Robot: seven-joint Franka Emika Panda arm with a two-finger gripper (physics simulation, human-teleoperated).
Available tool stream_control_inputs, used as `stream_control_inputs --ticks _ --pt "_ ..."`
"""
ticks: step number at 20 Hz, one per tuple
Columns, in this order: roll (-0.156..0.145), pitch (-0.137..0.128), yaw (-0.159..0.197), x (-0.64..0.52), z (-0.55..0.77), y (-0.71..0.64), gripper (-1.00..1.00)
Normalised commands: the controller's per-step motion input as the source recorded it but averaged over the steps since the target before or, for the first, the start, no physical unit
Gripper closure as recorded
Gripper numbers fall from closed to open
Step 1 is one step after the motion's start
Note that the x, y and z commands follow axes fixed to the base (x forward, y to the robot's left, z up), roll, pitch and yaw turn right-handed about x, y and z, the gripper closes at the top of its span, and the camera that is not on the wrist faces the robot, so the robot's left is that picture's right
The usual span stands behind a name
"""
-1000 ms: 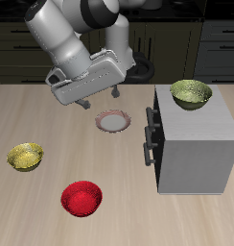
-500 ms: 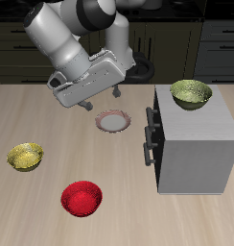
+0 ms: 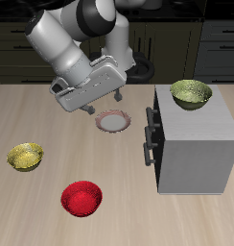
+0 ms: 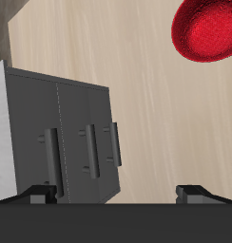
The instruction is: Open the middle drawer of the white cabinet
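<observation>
**Where things sit around me**

My gripper (image 3: 103,102) hangs above the table (image 3: 52,120), over its back part, apart from the white cabinet (image 3: 194,144). A bowl (image 3: 191,93) rests on the cabinet's flat top. The middle drawer (image 4: 89,150) lies between two other fronts on the face that looks toward me. A plate (image 3: 113,121) sits on the table just below me. Two more bowls (image 3: 25,156) (image 3: 81,198) lie nearer the table's front edge, well apart from the cabinet.

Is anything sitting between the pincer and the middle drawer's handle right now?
Nothing visible. The pincer hangs above the pale plate, apart from the white cabinet. Only bare table lies between it and the middle drawer; the wrist view shows all three handles unobstructed. The red bowl sits nearer the table's front edge.
</observation>
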Motion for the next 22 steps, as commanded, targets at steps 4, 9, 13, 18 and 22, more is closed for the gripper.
stream_control_inputs --ticks 4,9,13,18,22 --pt "0.048 -0.019 -0.004 -0.02 -0.08 0.12 -1.00" --pt "0.039 0.009 -0.004 0.05 -0.15 0.15 -1.00" --pt "0.028 0.006 -0.004 0.06 -0.17 0.06 -1.00" --pt "0.017 0.009 -0.001 0.01 -0.17 -0.01 -1.00" --pt "0.029 0.009 0.002 -0.04 -0.12 -0.02 -1.00"
